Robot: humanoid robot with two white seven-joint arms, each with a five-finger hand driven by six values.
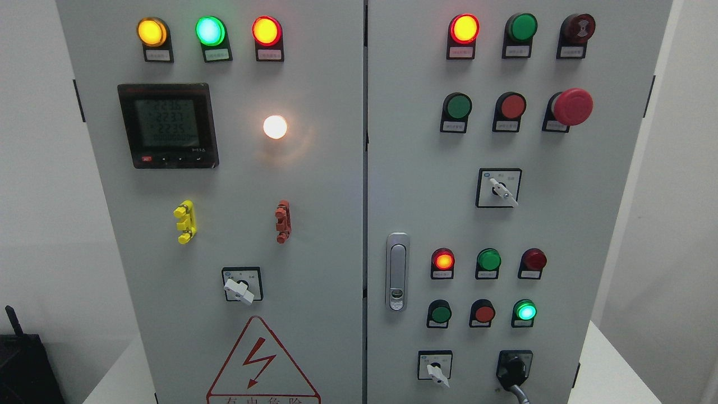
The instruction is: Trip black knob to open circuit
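The black knob [513,370] sits at the bottom right of the right door of a grey electrical cabinet [314,224], on a black square plate. Its handle points down and to the right, toward the picture's bottom edge. A white-handled selector switch [435,371] is just left of it. Neither of my hands shows in the head view.
The right door carries lit and unlit red and green lamps, push buttons, a red mushroom stop button [571,106], another white selector [501,189] and a door latch [397,272]. The left door has a digital meter [167,125], a white selector [241,287] and a warning triangle [261,365].
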